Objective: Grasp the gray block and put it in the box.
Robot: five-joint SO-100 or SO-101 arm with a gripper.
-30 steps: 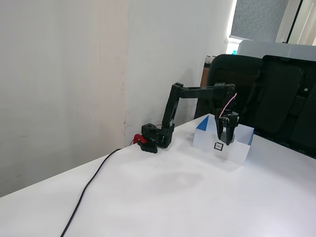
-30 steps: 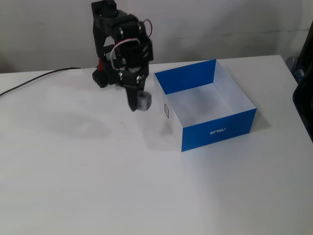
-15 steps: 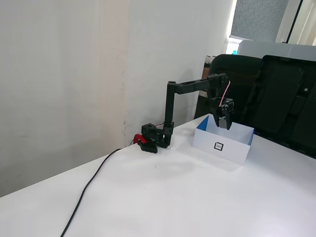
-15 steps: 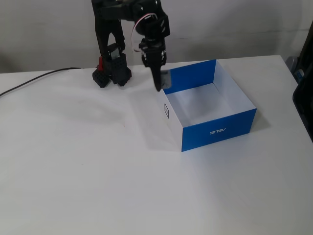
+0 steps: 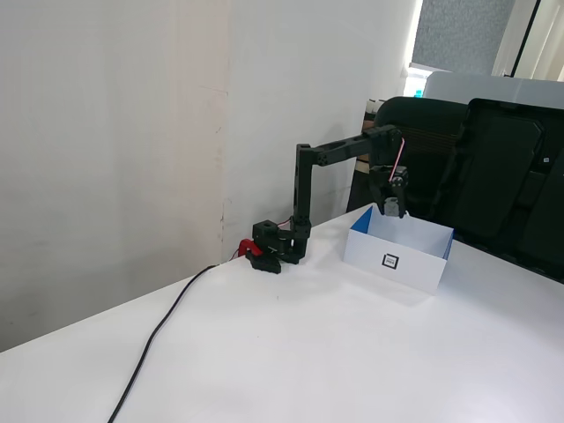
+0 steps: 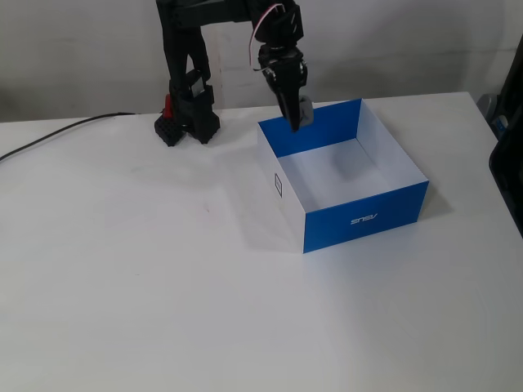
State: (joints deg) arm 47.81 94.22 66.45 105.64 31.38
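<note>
One table [image 6: 122,310], one box [image 6: 368,216], one arm, one gray block [image 6: 305,111]. The box sits open on the table; from the higher fixed view I can see down into its pale floor and blue walls, while the side-on fixed view mostly shows its white wall [image 5: 414,267] with the square marker [image 5: 389,261]. The gripper [image 6: 296,122] is clamped on the gray block, held over the box's back edge
</note>
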